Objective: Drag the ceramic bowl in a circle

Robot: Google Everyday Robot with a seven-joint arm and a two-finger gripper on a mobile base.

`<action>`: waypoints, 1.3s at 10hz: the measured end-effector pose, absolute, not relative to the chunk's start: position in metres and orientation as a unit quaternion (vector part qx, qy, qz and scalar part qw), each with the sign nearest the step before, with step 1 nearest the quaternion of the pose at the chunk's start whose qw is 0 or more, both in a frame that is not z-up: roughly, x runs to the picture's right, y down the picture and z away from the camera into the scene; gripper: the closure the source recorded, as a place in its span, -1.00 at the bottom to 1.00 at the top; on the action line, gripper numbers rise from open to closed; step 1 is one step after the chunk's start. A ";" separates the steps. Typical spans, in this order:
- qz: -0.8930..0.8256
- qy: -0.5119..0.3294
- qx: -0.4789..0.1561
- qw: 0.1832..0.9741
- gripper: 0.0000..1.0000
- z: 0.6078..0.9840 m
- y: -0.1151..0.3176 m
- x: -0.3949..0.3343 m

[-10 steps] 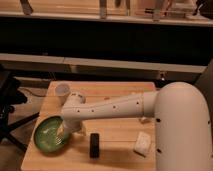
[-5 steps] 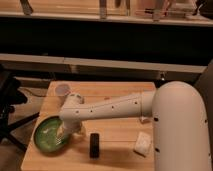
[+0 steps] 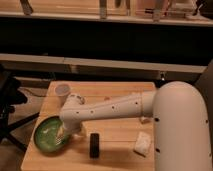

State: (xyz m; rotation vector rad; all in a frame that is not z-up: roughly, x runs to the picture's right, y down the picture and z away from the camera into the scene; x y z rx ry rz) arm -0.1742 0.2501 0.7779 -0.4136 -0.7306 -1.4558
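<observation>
White tubular arm [image 3: 110,107], dark screw dots, bulky shoulder [image 3: 182,125], claw [image 3: 62,134] at tip

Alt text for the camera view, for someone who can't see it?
The gripper is down at the rim of the green bowl, at the end of a white arm stretched across the wooden table. A white cup stands behind the bowl; a black block and a white packet lie nearby.

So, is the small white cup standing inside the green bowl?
No, the cup stands apart behind the bowl; only the claw reaches into the bowl.
</observation>
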 end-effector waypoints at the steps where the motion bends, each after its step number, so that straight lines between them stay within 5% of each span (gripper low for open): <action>1: -0.644 -0.324 -0.184 0.668 -0.60 0.778 0.250 -0.174; 13: -0.638 -0.316 -0.200 0.673 -0.60 0.776 0.257 -0.170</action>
